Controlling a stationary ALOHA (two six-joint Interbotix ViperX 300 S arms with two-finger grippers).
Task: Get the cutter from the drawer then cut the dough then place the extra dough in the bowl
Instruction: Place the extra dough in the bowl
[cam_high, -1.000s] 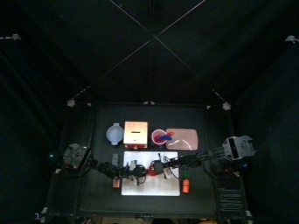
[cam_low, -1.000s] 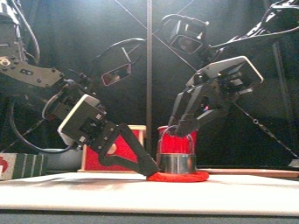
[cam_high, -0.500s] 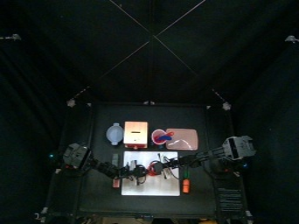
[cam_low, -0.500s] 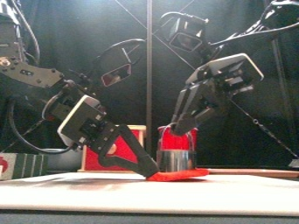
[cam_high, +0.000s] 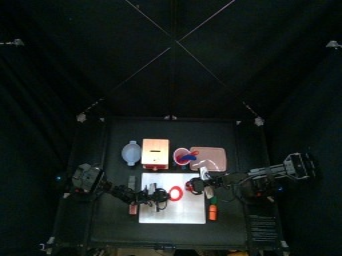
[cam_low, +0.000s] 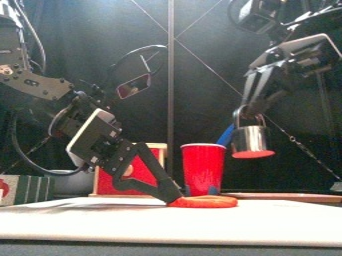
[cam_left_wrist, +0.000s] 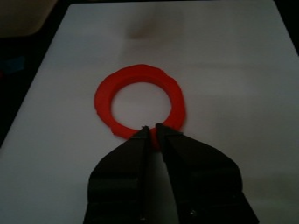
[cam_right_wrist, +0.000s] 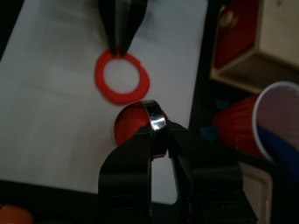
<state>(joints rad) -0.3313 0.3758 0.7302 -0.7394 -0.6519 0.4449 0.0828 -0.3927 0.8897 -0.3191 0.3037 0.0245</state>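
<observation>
White cutting board (cam_high: 181, 210) sits at the worktop's front edge, middle. Red dough ring (cam_left_wrist: 103, 101) lies flat on it. Left gripper (cam_left_wrist: 153, 131) is narrow, pinching the ring's rim. Right gripper (cam_low: 250, 121) clamps the cutter (cam_low: 250, 143) by its handle, raised clear toward the right edge, red dough apparently stuck inside. Blue-grey bowl (cam_high: 130, 153) stands back-left. Likely next: peel the ring up slowly so it doesn't tear, then carry it to the bowl.

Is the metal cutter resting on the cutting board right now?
No, the right gripper holds the cutter in the air, clear above the white board.
</observation>
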